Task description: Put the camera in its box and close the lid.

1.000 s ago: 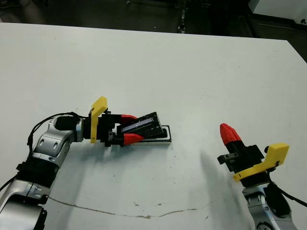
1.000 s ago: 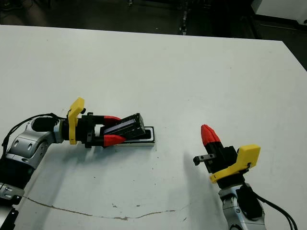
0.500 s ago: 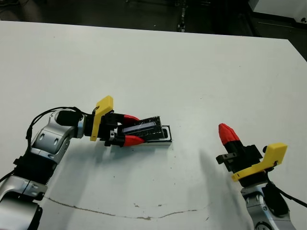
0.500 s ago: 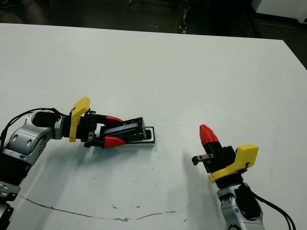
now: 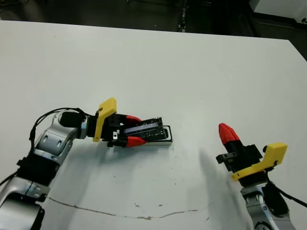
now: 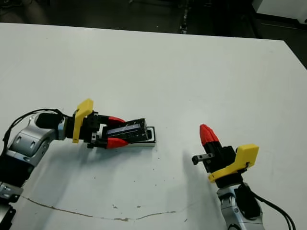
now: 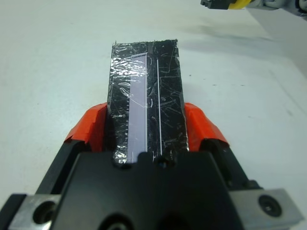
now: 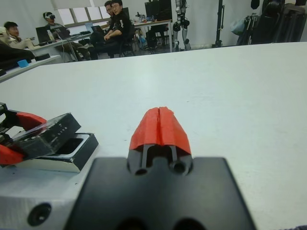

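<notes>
My left gripper (image 5: pixel 135 130) is shut on the lid (image 5: pixel 146 129), a glossy black slab with a pale reflective strip (image 7: pixel 139 110). The red fingers (image 7: pixel 93 127) clamp its long sides. The lid lies slightly tilted over the box (image 5: pixel 167 135), covering most of it. Only the box's right end, with its thin black rim and white wall, sticks out. From the right wrist, the lid (image 8: pixel 45 134) slopes up over the box (image 8: pixel 67 153), whose uncovered end looks dark inside. The camera is hidden. My right gripper (image 5: pixel 228 133) is shut and empty, well right of the box.
A thin dark line (image 5: pixel 120 213) runs across the table near its front edge. Bare white table (image 5: pixel 192 72) stretches behind and between the arms. People (image 8: pixel 115 24) sit at desks far beyond the table in the right wrist view.
The left gripper has lowered the lid, which now lies flatter and closer over the box. The right arm has stayed put.
</notes>
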